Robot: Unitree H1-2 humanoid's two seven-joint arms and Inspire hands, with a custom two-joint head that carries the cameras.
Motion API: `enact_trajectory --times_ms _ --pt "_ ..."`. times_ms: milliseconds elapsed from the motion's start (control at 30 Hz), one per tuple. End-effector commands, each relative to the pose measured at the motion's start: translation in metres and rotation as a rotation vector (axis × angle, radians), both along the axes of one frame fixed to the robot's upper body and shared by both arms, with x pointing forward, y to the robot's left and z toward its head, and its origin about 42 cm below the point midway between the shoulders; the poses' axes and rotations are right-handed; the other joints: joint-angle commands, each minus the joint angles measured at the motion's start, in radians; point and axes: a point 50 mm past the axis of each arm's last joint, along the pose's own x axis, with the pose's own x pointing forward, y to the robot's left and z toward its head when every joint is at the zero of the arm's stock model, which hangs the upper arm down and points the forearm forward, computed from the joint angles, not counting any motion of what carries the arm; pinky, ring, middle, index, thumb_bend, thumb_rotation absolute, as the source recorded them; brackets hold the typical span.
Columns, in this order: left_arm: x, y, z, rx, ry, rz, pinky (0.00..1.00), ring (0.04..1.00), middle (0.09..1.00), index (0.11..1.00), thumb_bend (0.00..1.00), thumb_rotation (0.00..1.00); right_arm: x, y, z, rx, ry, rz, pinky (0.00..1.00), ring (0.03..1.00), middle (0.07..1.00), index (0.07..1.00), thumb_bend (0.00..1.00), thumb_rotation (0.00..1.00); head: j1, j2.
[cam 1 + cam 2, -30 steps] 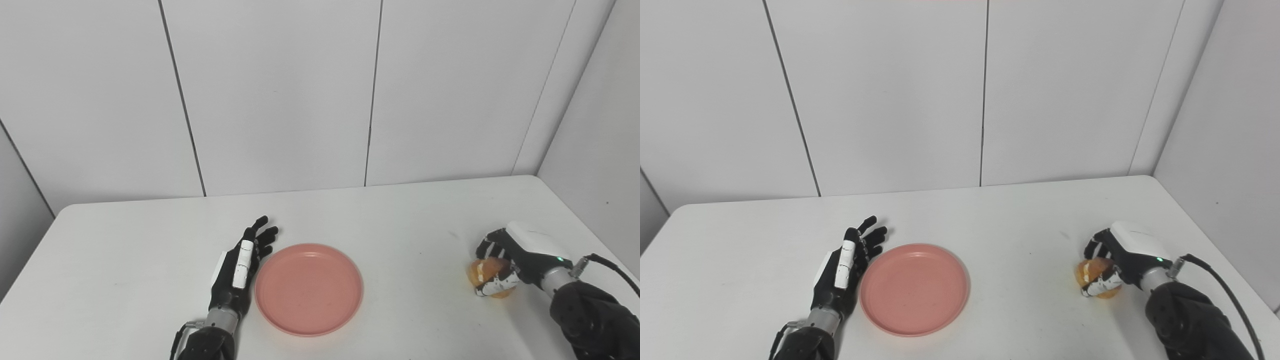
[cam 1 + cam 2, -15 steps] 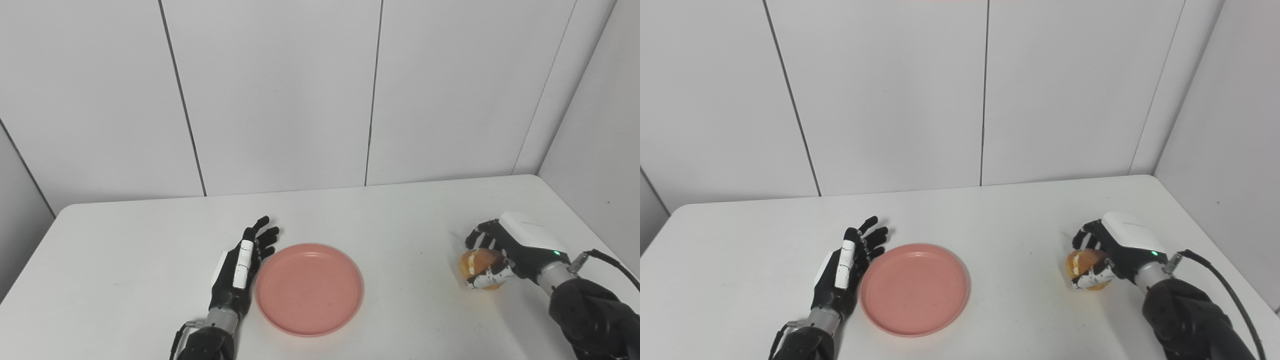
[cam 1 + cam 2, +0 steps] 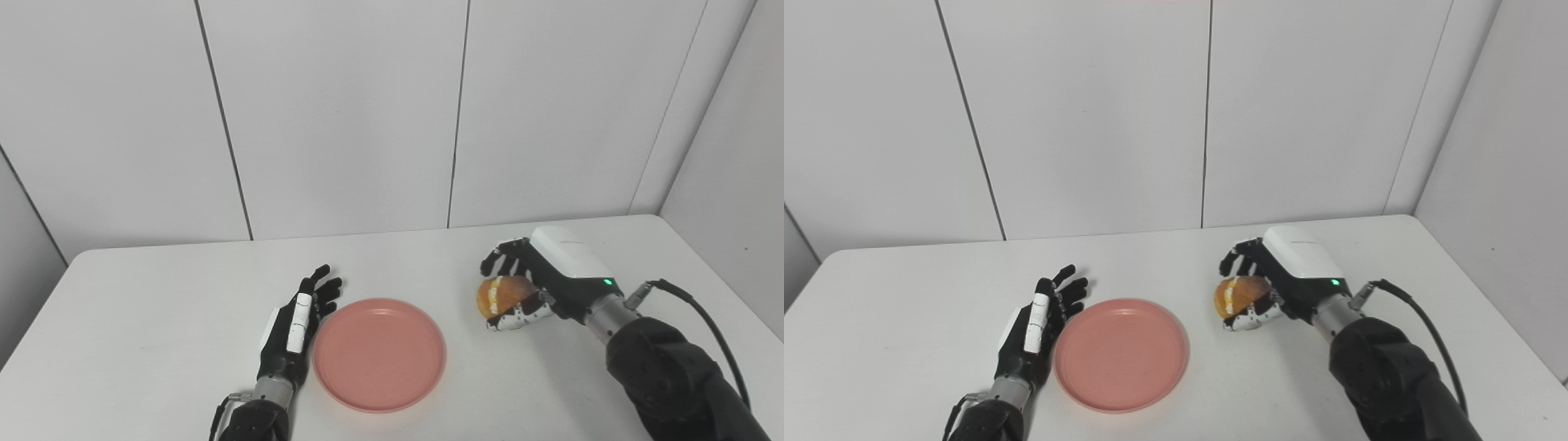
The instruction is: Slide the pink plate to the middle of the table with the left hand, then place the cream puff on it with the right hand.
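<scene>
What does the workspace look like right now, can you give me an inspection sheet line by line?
Surface: white table, bare apart from the items below.
Job's things: round pink plate flat near the front middle; golden cream puff held right of it, not on it.
Clutter: nothing seen.
Hands: left hand open, beside the plate's left rim; right hand shut on the cream puff.
Cables: black cable at the right wrist.
Surroundings: pale panelled walls.

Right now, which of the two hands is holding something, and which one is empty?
The right hand holds the cream puff, its fingers closed around it, beside the pink plate. The left hand is empty, fingers apart, at the plate's left rim.
</scene>
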Motion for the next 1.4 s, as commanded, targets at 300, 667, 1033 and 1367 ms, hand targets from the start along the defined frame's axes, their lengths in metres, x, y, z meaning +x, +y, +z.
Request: enact_trajectory --times_ms 300,667,1033,1367 --pt "-0.018 -0.014 -0.034 0.027 0.165 -0.017 0.89 0.857 0.825 0.857 0.80 0.99 0.008 0.038 0.014 -0.013 -0.056 0.121 0.28 0.381 0.455 0.530 0.51 0.00 0.051 0.002" --pt "-0.018 -0.023 -0.033 0.015 0.165 -0.019 0.90 0.860 0.814 0.844 0.78 0.98 0.012 0.074 0.007 -0.039 -0.012 0.175 0.29 0.393 0.474 0.524 0.52 0.00 0.090 0.011" --pt "-0.018 -0.035 -0.035 0.029 0.165 -0.025 0.87 0.842 0.802 0.842 0.78 0.98 0.028 0.092 -0.011 -0.065 0.038 0.214 0.31 0.396 0.472 0.524 0.52 0.00 0.140 0.017" --pt "-0.019 -0.038 -0.034 0.030 0.171 -0.019 0.86 0.839 0.806 0.840 0.78 0.98 0.035 0.101 -0.027 -0.072 0.060 0.251 0.30 0.395 0.466 0.528 0.52 0.00 0.161 0.019"
